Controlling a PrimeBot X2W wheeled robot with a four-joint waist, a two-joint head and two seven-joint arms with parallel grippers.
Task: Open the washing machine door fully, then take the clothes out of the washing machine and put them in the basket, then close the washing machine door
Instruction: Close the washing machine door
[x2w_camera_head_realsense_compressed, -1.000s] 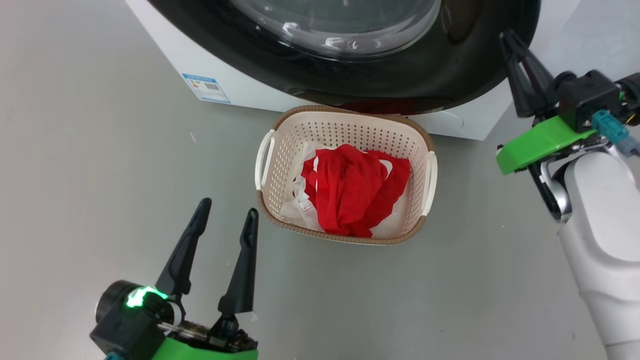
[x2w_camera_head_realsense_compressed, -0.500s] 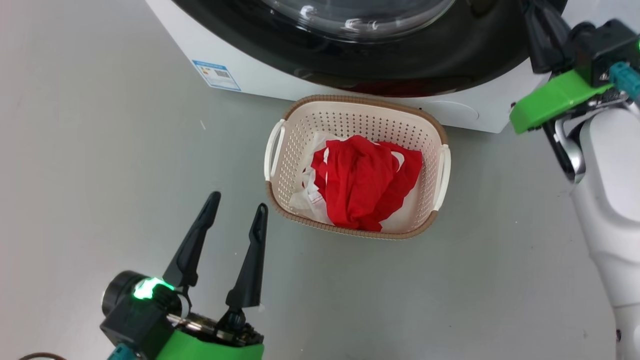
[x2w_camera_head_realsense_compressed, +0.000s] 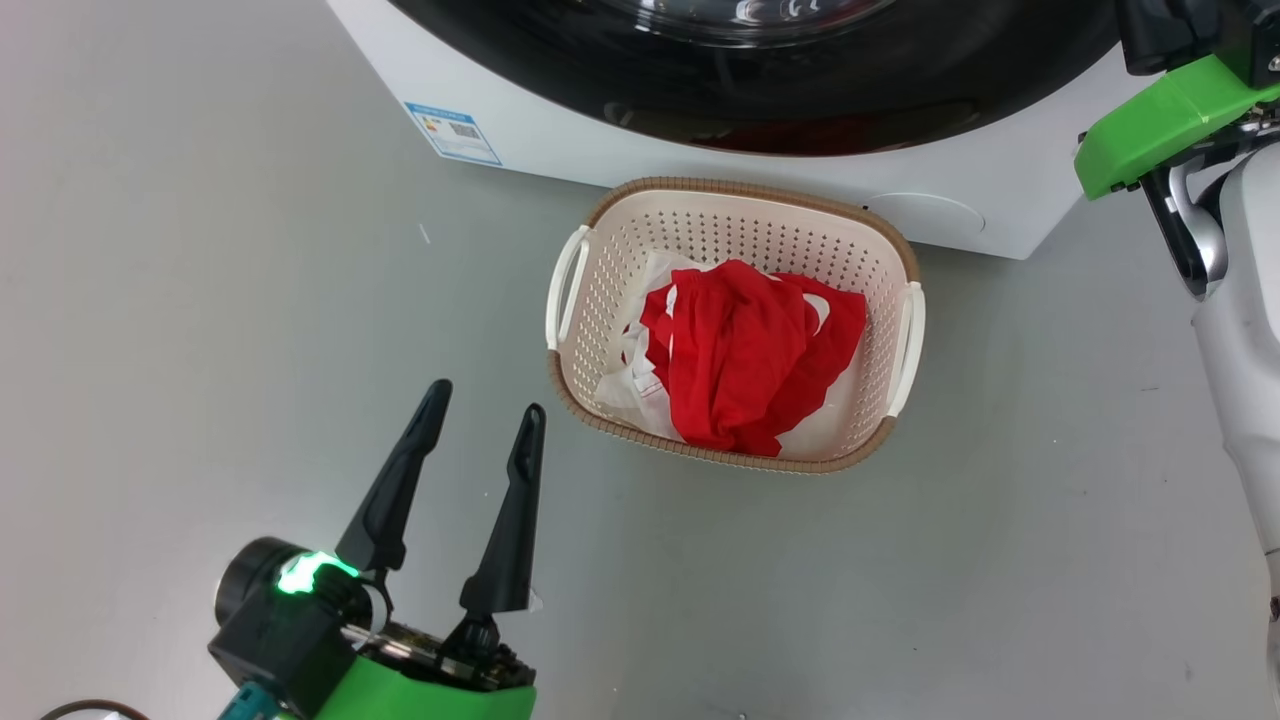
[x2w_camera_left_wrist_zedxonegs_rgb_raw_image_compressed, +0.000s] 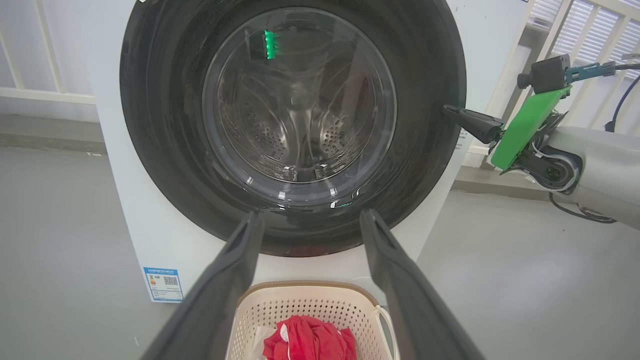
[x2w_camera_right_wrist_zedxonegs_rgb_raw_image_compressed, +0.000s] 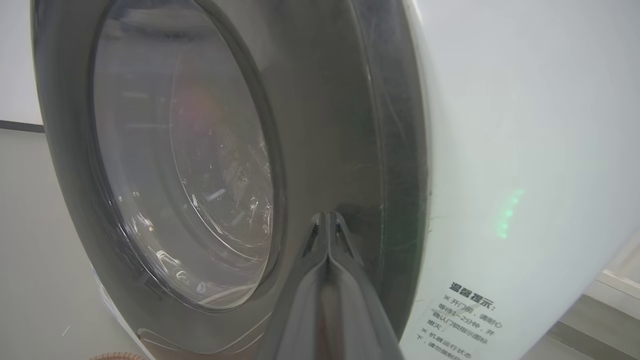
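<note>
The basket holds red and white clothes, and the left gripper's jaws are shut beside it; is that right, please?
Not quite: the left gripper has open jaws, as the head view shows; the basket does hold red and white clothes.

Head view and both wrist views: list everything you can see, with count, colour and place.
washer: one, white, on the floor behind the basket.
door: one, black rim with clear glass, on the washer's front.
basket: one, cream with a brown rim, on the floor before the washer.
red clothes: one heap, number of pieces unclear, in the basket.
white cloth: one seen, under the red heap.
label: one, blue, low on the washer's front.
sticker: one, black print, on the washer's front.
floor: grey.
left tool: open, above the floor beside the basket.
right tool: shut, tip at the door's rim.
</note>
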